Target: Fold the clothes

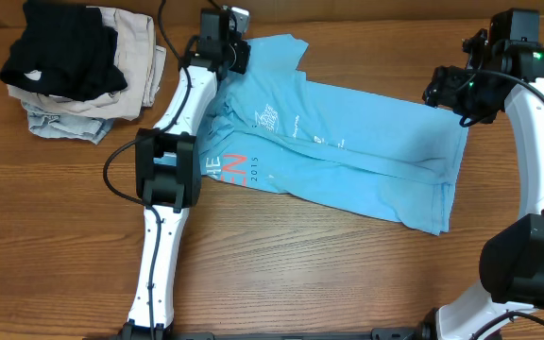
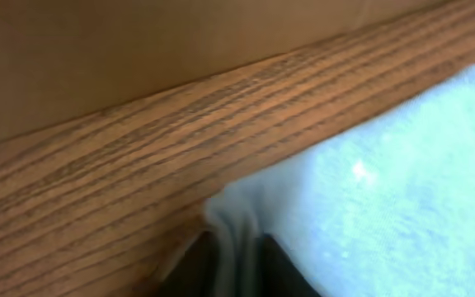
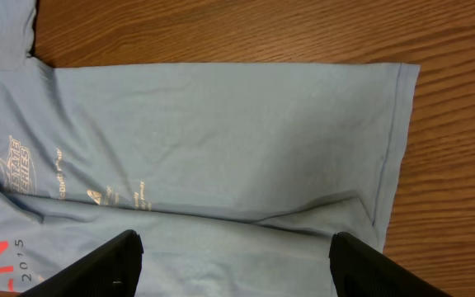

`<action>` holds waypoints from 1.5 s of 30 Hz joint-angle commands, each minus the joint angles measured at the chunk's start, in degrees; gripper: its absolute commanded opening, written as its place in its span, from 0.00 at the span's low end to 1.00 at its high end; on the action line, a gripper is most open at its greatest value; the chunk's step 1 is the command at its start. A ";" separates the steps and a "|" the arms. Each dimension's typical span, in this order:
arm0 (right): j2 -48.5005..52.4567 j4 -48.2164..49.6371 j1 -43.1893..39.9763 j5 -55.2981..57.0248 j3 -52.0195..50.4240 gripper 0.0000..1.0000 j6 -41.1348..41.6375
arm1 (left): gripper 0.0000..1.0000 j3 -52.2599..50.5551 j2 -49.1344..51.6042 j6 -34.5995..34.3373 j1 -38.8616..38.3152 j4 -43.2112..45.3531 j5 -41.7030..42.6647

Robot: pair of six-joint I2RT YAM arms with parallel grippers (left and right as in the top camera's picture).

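Note:
The light blue T-shirt (image 1: pixel 348 151) lies folded lengthwise across the table, its neck end to the left and its hem to the right. My left gripper (image 1: pixel 239 47) is at the shirt's far left corner. In the left wrist view its dark fingers (image 2: pixel 283 268) are closing on a fold of the blue fabric (image 2: pixel 236 239), close to the table's far edge. My right gripper (image 1: pixel 456 94) hovers above the hem end. In the right wrist view it (image 3: pixel 237 264) stands open over the shirt (image 3: pixel 221 140) and holds nothing.
A pile of folded garments sits at the back left: black (image 1: pixel 64 52) on top, beige (image 1: pixel 135 57) and pale denim (image 1: pixel 64 123) under it. Bare wooden table (image 1: pixel 300 274) stretches in front of the shirt.

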 commanded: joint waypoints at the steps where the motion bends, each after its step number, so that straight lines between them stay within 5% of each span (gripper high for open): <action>1: -0.46 0.11 0.37 -0.33 0.07 0.76 -0.04 | 0.08 -0.92 -1.18 0.31 -1.03 -1.40 -1.07; 19: 1.75 4.81 0.33 2.47 0.04 0.75 -0.04 | 0.04 6.82 -8.87 -0.59 -1.14 -13.22 -5.88; 32: 15.02 14.38 -2.34 9.66 0.07 0.68 3.39 | 0.04 6.82 -10.43 -0.57 -1.16 -22.53 -5.35; 45: 23.15 21.07 -9.73 9.38 0.04 0.63 5.09 | 0.04 6.86 -10.45 -0.55 -1.16 -22.34 -5.35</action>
